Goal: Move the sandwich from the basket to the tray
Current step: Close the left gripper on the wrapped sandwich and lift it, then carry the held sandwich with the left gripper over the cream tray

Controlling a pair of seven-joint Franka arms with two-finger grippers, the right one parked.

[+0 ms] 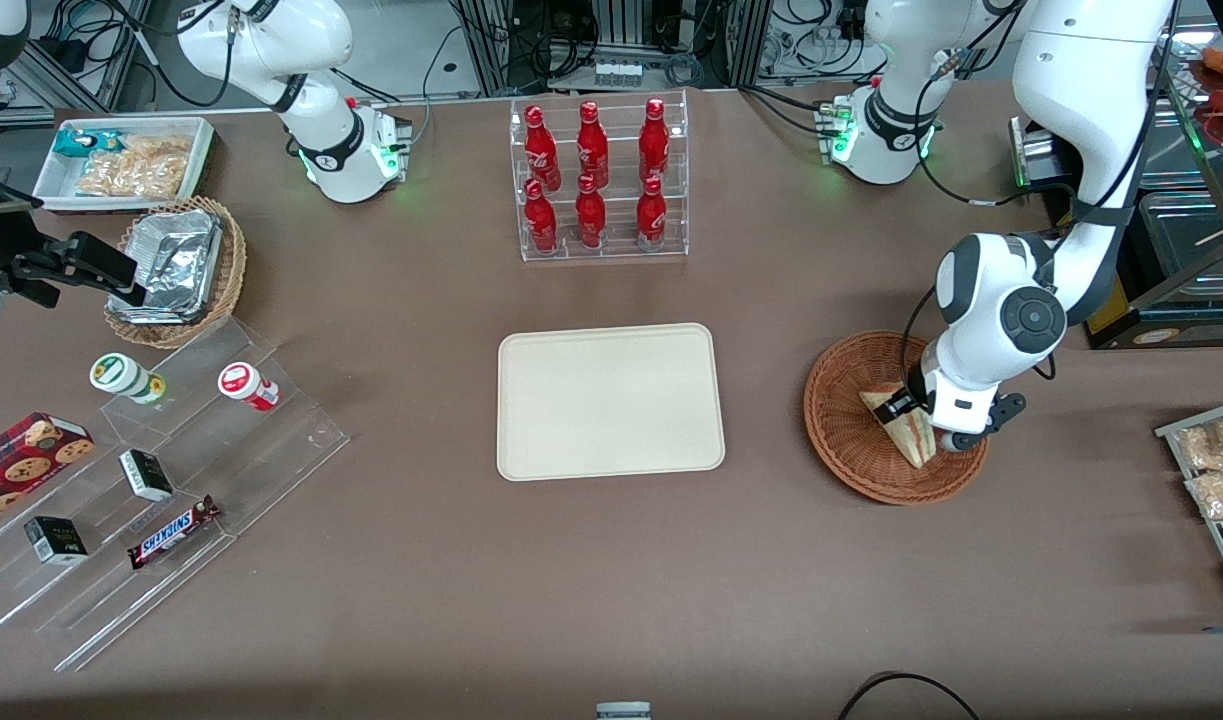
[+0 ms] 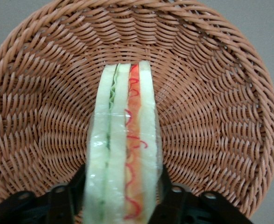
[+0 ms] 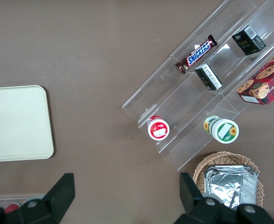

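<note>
The sandwich [image 1: 906, 428] stands on edge in the round reddish-brown basket [image 1: 843, 420], toward the working arm's end of the table. My left gripper [image 1: 926, 425] reaches down into the basket and is shut on the sandwich. The left wrist view shows the sandwich [image 2: 123, 140] with its green and red-orange filling layers, a black finger [image 2: 62, 203] pressed against each bread face, and the woven basket [image 2: 211, 93] all around. The beige tray [image 1: 611, 400] lies flat at the table's middle, beside the basket, with nothing on it. The right wrist view also catches the tray [image 3: 16, 123].
A clear rack of red bottles [image 1: 599, 180] stands farther from the front camera than the tray. Toward the parked arm's end are a foil-lined basket [image 1: 176, 270], a white bin of snacks [image 1: 121, 160] and a clear stepped stand [image 1: 161, 480] with snacks. Packaged snacks [image 1: 1216, 470] lie near the working arm's table edge.
</note>
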